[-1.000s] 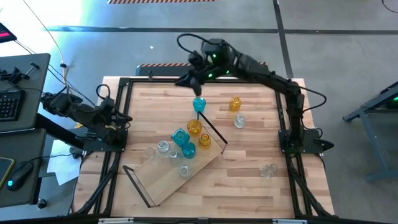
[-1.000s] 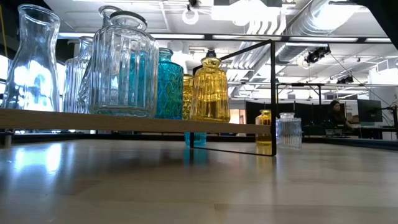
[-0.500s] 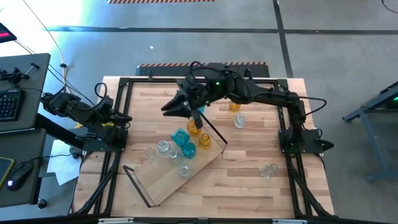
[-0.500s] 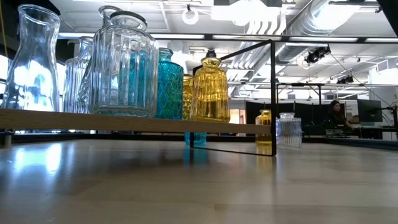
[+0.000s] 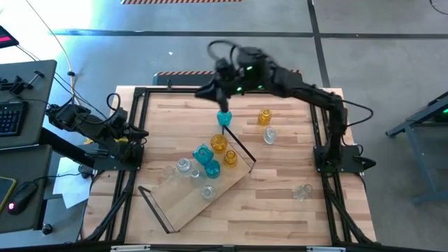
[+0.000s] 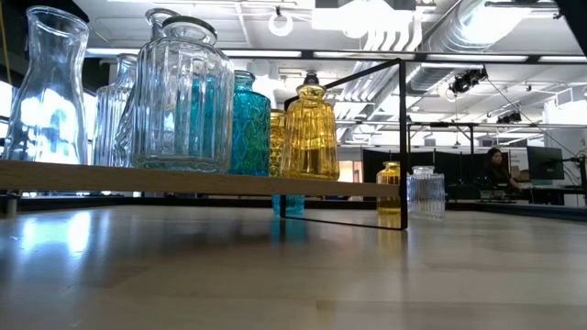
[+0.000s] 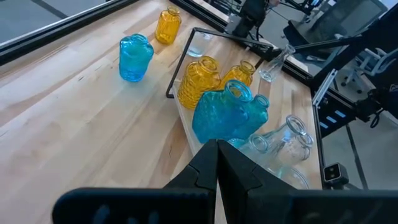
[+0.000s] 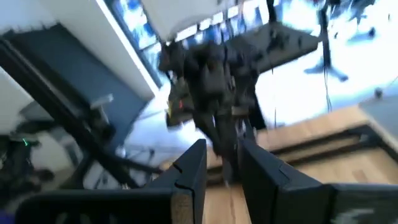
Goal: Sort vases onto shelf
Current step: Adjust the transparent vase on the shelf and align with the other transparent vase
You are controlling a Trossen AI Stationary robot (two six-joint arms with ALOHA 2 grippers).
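Hovering above a teal vase (image 5: pixel 224 118), the right hand (image 5: pixel 222 94) — blurred, grip unreadable.

High view looking straight down on the whole table (image 5: pixel 280 182), low view sitting at tabletop level, facing across, close in front of the shelf (image 6: pixel 183 179), both sharing its vases (image 6: pixel 309 133)

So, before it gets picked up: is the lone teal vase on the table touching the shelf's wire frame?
Apart. The left wrist view shows a clear gap between the teal vase and the shelf's wire frame.
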